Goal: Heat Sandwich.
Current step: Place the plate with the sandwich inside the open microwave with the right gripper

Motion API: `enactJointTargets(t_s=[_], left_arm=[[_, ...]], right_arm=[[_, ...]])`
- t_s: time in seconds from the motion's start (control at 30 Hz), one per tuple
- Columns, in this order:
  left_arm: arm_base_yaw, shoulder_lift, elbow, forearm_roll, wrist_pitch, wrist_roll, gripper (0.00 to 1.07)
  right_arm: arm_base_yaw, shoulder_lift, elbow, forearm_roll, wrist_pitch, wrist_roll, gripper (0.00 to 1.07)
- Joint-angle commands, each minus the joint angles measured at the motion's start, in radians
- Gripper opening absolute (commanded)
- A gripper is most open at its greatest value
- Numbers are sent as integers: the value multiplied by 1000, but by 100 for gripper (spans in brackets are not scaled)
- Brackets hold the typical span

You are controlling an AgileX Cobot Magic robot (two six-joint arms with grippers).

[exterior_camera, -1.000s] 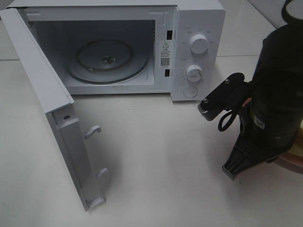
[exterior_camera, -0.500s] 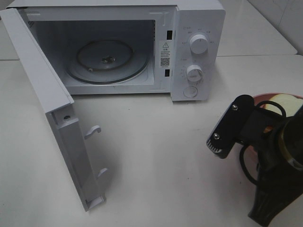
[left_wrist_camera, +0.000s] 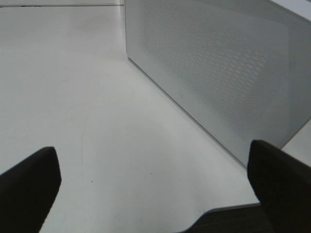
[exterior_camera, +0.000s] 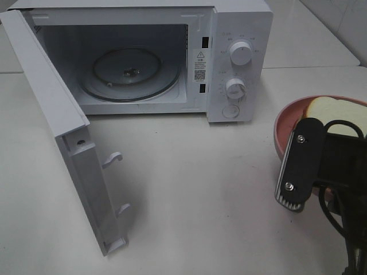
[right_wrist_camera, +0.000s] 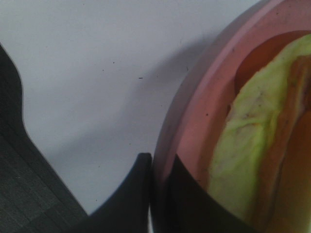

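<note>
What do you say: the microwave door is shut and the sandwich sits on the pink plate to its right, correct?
Not quite: the microwave door stands open, as the exterior high view shows. The sandwich does sit on the pink plate to its right.

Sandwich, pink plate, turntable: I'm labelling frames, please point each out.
sandwich (exterior_camera: 332, 112), exterior high view, top bread slice.
pink plate (exterior_camera: 281, 125), exterior high view, left rim.
turntable (exterior_camera: 152, 67), exterior high view, glass near centre.

The sandwich (exterior_camera: 330, 110) sits on a pink plate (exterior_camera: 283, 125) beside the open microwave (exterior_camera: 241, 26).
</note>
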Motion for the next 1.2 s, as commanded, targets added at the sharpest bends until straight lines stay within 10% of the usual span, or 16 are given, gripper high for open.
enactJointTargets(t_s=[0.03, 1.2], left_arm=[[-4, -2, 1, -3, -6, -1, 98], [-4, -2, 1, -3, -6, -1, 98]], right_arm=[[4, -9, 4, -30, -26, -84, 0], [4, -9, 3, -27, -314, -754, 2]])
